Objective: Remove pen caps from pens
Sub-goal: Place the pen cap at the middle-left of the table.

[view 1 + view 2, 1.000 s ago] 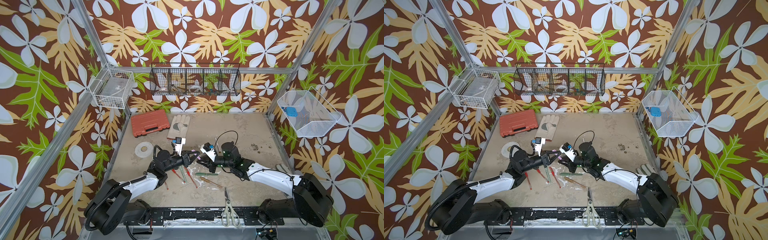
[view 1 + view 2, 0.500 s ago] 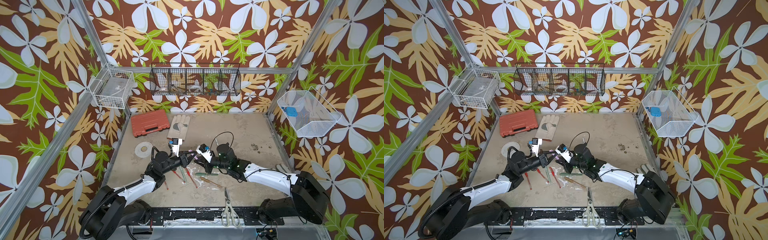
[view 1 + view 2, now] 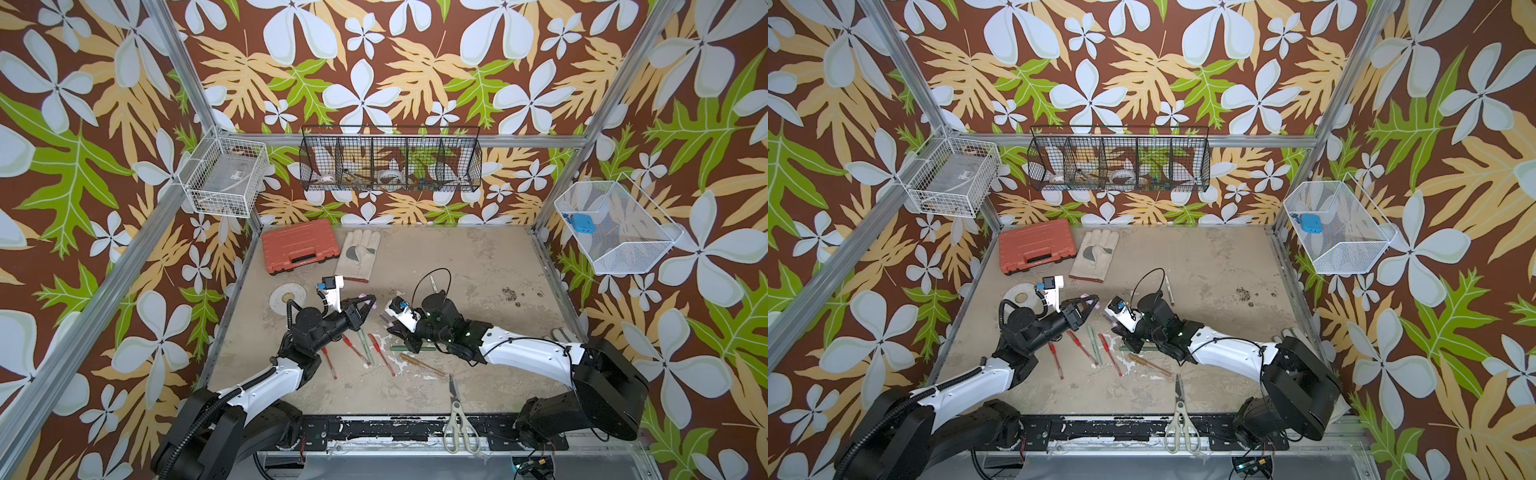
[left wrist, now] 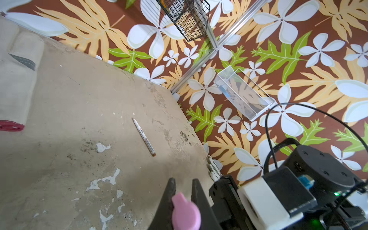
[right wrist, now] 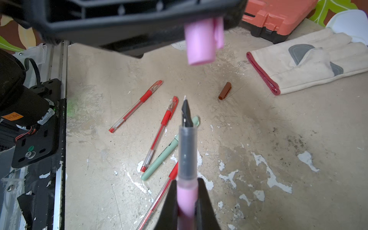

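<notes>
back: case [image 3: 298,245] left of glove [image 3: 358,254] | middle: disc [image 3: 287,296] left of pens [image 3: 365,348] | front: scissors [image 3: 457,409] right of pens

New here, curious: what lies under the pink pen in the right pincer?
On the table below: a pale green pen and a red pen. The pink pen hides part of each.

The table [image 5: 258,129] has a matt, rough beige surface, its coat chipped to white in patches. The glove [image 5: 310,65] looks like coarse pale cloth or hide, with grey patches and a red hem. Near the glove, the brown cap [image 5: 225,91] is smooth plastic with a dull sheen. The pink cap [image 5: 200,45] and pink pen [image 5: 187,155] are smooth matt plastic, and the pen's front section is clear over dark. The red pens [image 5: 135,106] have glossy clear barrels and ribbed red grips. The green pen [image 5: 159,161] is matt. The left tool [image 4: 184,186] and right tool [image 5: 187,182] are matt black plastic. Beside the glove, the case [image 3: 298,245] is ribbed orange plastic.
</notes>
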Controlling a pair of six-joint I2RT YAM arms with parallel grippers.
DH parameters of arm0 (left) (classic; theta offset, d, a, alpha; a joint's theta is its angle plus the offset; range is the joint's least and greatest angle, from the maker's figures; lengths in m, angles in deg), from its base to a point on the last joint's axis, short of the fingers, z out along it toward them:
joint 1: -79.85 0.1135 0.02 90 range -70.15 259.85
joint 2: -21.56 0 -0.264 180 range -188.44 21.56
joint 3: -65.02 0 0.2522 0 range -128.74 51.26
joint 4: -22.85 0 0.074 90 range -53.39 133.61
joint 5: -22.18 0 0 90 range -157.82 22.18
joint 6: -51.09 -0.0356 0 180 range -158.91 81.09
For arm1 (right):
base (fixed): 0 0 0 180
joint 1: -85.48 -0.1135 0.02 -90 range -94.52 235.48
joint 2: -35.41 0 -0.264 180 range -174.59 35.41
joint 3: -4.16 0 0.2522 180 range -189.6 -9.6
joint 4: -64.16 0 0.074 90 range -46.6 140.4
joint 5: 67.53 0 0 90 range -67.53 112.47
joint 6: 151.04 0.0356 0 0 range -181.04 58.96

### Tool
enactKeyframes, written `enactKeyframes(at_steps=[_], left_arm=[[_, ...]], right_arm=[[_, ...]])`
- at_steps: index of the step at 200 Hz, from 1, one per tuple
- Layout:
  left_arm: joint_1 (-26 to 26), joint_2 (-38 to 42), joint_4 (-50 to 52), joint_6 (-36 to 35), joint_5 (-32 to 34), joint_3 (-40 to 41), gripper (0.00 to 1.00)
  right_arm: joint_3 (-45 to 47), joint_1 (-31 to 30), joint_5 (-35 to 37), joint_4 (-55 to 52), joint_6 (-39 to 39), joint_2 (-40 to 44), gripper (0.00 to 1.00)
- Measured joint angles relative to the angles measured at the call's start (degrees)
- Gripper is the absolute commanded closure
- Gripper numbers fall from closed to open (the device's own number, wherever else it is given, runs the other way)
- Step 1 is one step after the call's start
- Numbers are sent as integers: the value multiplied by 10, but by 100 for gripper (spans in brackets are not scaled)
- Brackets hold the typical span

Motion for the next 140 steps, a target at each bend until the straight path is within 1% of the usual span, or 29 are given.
enactKeyframes(at_steps=[45, 80, 103, 140], left_arm=[[3, 8, 17, -4, 16, -6, 100], [8, 6, 58, -10, 37, -19, 100], [8, -9, 125, -25, 77, -52, 100], [8, -54, 255, -55, 177, -105, 100]], right_arm=[[3, 6, 3, -12, -1, 14, 100], [24, 47, 9, -9, 23, 40, 100], [37, 68, 20, -2, 41, 54, 100], [51, 102, 53, 8, 82, 60, 100]])
